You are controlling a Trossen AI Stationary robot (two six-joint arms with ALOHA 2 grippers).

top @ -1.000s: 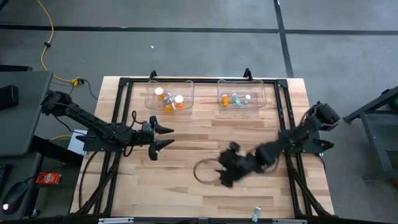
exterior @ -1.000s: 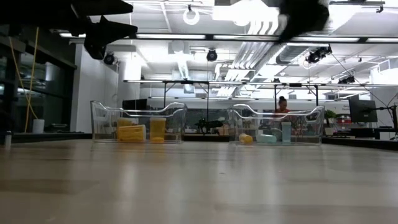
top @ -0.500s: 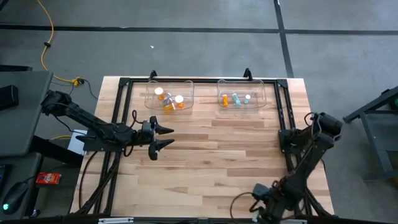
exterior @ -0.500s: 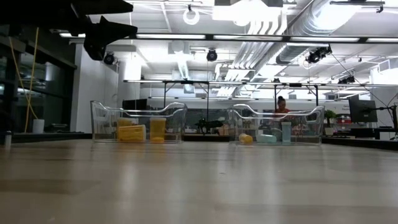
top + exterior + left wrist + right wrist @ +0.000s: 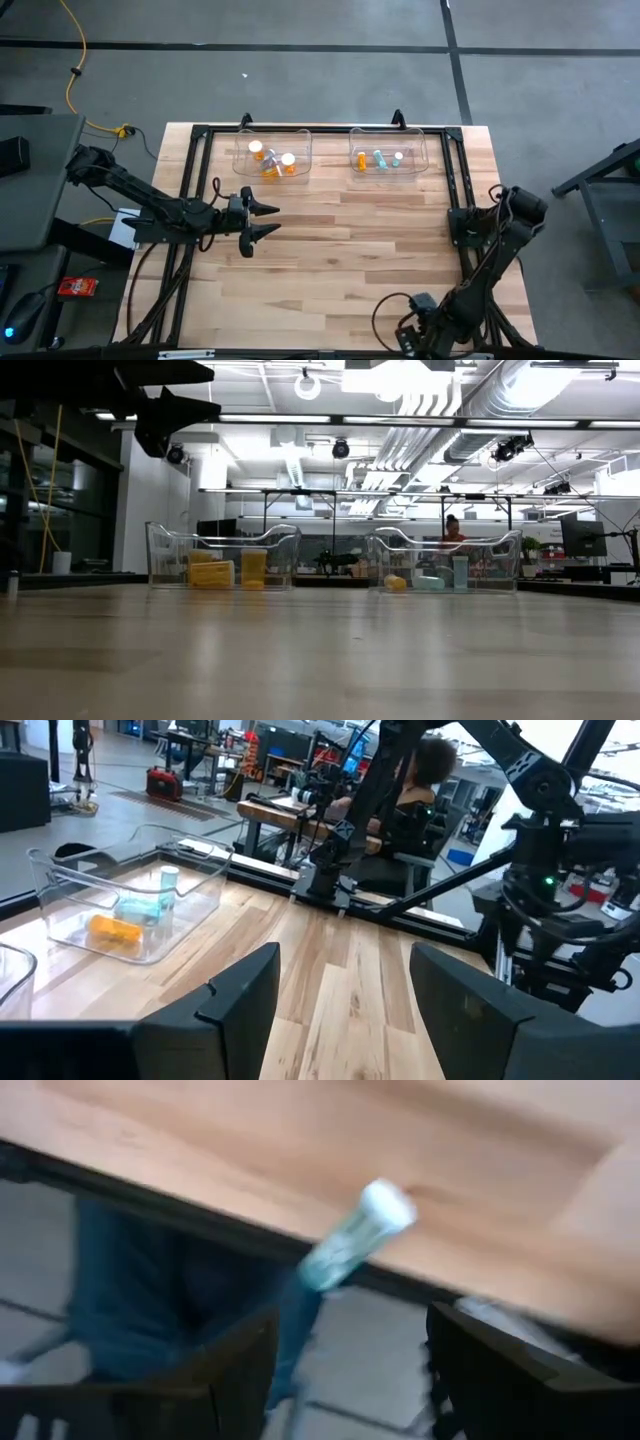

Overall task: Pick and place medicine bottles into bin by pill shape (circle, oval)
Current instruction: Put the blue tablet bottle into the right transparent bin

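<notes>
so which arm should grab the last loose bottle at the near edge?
Right, probably. The right gripper is at the table's near edge, open, with the pale teal bottle just ahead in its wrist view. The left gripper hangs open mid-table, far from it.

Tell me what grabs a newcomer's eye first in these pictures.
The right tool is stretched down to the table's near edge, its fingers open above and just short of a pale teal bottle lying at that edge. At the far side stand two clear bins: the left bin holds mostly orange bottles, the right bin one orange and some teal. The left tool waits open above the table's left half.
</notes>
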